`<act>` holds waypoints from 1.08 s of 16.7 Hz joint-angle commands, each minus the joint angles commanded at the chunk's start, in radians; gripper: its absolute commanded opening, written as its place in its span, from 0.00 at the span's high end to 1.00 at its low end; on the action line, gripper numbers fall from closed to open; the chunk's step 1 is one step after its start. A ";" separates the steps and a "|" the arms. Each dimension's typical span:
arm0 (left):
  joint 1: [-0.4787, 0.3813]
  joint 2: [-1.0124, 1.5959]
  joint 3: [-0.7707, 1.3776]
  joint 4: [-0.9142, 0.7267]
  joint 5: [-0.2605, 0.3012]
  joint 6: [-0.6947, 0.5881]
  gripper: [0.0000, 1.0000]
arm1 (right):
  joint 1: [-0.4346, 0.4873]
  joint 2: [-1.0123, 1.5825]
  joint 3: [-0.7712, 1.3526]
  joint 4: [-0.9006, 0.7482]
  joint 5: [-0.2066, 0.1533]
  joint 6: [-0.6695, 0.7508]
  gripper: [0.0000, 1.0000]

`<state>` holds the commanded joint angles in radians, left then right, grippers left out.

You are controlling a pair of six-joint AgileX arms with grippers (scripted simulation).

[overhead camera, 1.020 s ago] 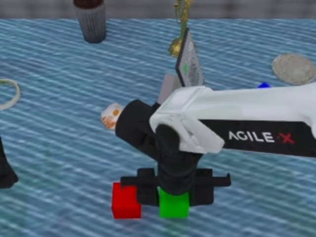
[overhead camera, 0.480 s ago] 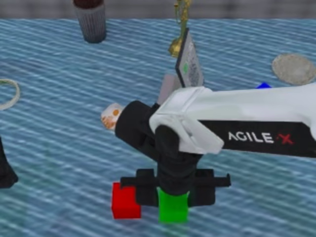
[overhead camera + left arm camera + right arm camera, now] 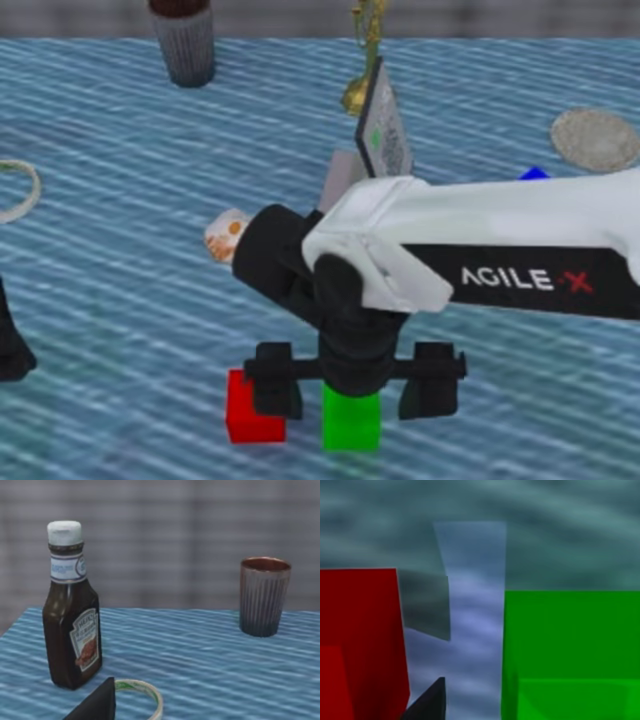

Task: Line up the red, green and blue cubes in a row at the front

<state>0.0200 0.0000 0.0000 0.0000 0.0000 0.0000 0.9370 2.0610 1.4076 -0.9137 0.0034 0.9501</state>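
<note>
1. while the right arm reaches across the table (image 3: 110, 250) from 3 o'clock, its right gripper (image 3: 352, 392) hangs at 6 o'clock over the front edge, fingers spread wide and holding nothing.
2. the green cube (image 3: 351, 420) sits on the table between those fingers, touching neither as far as the top view shows.
3. the red cube (image 3: 250, 418) lies just beside it toward 9 o'clock, a narrow gap between them; one finger stands over that gap.
4. the blue cube (image 3: 535, 173) peeks out behind the arm, toward 2 o'clock, well apart from the other two.
5. the left gripper (image 3: 12, 345) is parked at 9 o'clock; i cannot tell how its fingers stand.
6. a sauce bottle (image 3: 71, 607), a ribbed cup (image 3: 184, 42) and a tape ring (image 3: 20, 190) stand far back and left.
</note>
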 joint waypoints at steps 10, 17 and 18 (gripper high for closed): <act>0.000 0.000 0.000 0.000 0.000 0.000 0.00 | 0.006 -0.044 0.112 -0.167 0.000 0.000 0.00; 0.000 0.000 0.000 0.000 0.000 0.000 0.00 | 0.002 -0.074 0.173 -0.250 0.000 -0.002 0.00; 0.000 0.000 0.000 0.000 0.000 0.000 0.00 | 0.002 -0.074 0.174 -0.250 0.000 -0.004 0.00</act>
<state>0.0200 0.0000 0.0000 0.0000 0.0000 0.0000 0.9385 1.9873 1.5815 -1.1640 0.0030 0.9464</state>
